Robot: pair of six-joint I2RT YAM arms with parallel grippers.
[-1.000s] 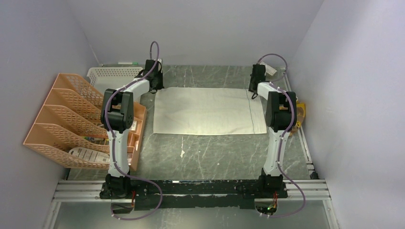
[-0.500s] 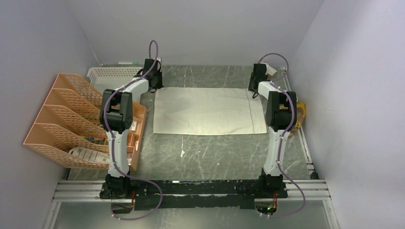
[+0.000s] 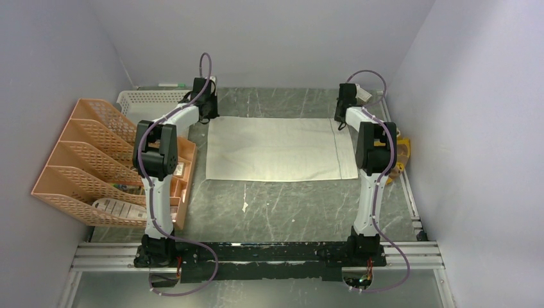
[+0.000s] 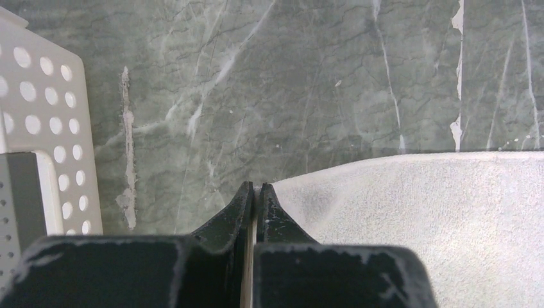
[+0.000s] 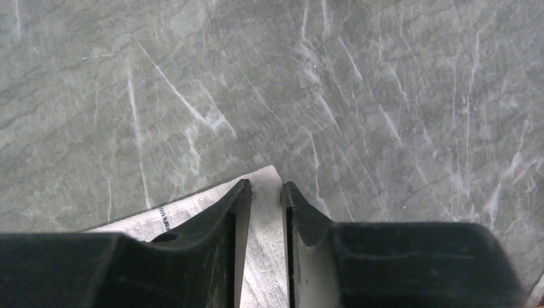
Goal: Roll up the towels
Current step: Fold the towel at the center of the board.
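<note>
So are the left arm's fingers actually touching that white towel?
Touching. The left wrist view shows the left fingers pinched shut on the towel at its corner, with cloth wedged between them.

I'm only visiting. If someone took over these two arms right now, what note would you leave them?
Left gripper: shut on the far left corner of the off-white towel.
Right gripper: jaws slightly apart astride its far right corner; grip unclear.
Off-white towel lies flat, unrolled; mustard-yellow package sits far right, half hidden.
Done: both corners reached.
Left: roll the off-white towel; check the yellow package.
</note>
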